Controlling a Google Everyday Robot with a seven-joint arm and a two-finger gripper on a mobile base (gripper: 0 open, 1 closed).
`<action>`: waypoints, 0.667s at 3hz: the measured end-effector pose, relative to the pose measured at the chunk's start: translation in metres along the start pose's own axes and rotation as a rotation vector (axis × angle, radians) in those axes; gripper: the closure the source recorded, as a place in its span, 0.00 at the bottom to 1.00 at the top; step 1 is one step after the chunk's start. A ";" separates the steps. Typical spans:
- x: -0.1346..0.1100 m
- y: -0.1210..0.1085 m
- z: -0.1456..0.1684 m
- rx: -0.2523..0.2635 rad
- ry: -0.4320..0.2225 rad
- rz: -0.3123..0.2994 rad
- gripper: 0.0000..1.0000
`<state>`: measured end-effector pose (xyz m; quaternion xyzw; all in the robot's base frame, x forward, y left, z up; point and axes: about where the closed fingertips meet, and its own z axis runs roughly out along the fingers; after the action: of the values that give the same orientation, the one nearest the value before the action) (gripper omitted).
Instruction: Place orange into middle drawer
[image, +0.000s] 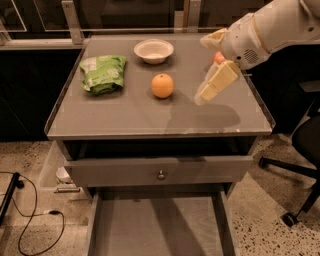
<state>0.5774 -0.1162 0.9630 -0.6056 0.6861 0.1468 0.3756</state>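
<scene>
The orange (162, 85) sits on the grey tabletop (125, 117), near its middle. My gripper (201, 70) hangs above the table just right of the orange, not touching it. It is open and empty, with one cream finger (218, 82) pointing down to the left. The middle drawer (157, 225) is pulled out below the table front, and its flat grey floor is bare.
A green bag (103, 73) lies at the table's left and a white bowl (153, 50) at the back. A red-yellow apple (218, 57) is mostly hidden behind my gripper. A drawer front with a knob (160, 174) stands slightly out above the open drawer. An office chair base (292, 170) is at the right.
</scene>
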 end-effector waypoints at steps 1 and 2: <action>-0.007 -0.013 0.031 -0.050 -0.093 0.032 0.00; -0.006 -0.023 0.062 -0.071 -0.117 0.053 0.00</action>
<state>0.6201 -0.0768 0.9311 -0.5903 0.6731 0.2160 0.3896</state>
